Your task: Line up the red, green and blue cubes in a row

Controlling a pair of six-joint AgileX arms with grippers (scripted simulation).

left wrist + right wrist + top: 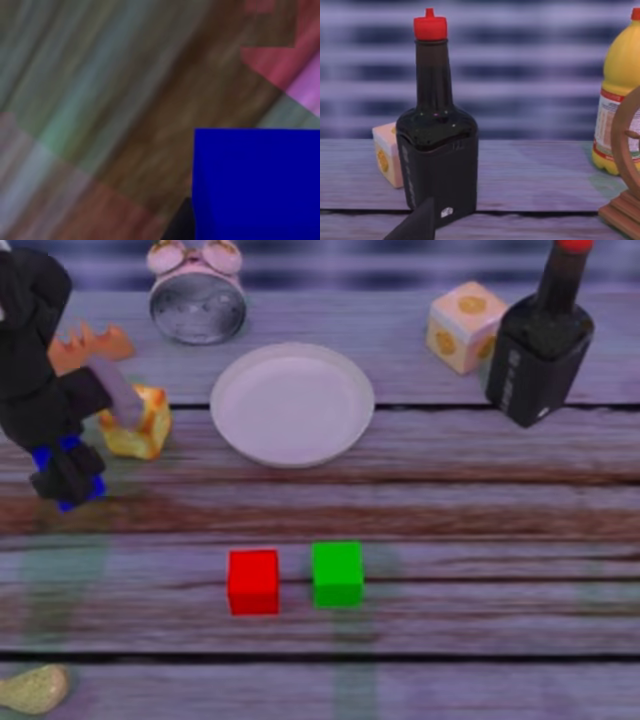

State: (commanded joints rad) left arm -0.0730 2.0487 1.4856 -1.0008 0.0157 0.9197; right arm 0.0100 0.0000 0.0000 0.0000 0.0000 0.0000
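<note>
Across the wooden bench [480,500], the largest things sit toward the back: a white plate [292,405] in the middle, a dark sauce bottle [538,350] with a red cap at the right, an alarm clock [197,295] at the back left, and a cream cube with orange-slice pictures [462,327] just beside the bottle. A toast-textured cube [140,423] lies left of the plate.

My left arm reaches down over the left side of the bench, its left gripper [68,478] closed on the blue cube [66,480], which peeks out between the dark fingers; in the left wrist view that cube [255,182] fills the near corner, with the bench seeming some way below it, so I judge it lifted. My right arm is out of the top view; whether its gripper is open or closed I cannot tell.

Nearer the front, the red cube [253,581] and green cube [337,574] rest side by side, a small gap between them.

Each cube looks light, rigid and smooth-faced; flat opposite sides are the sensible place to pinch, squarely, so it does not twist or slip.
</note>
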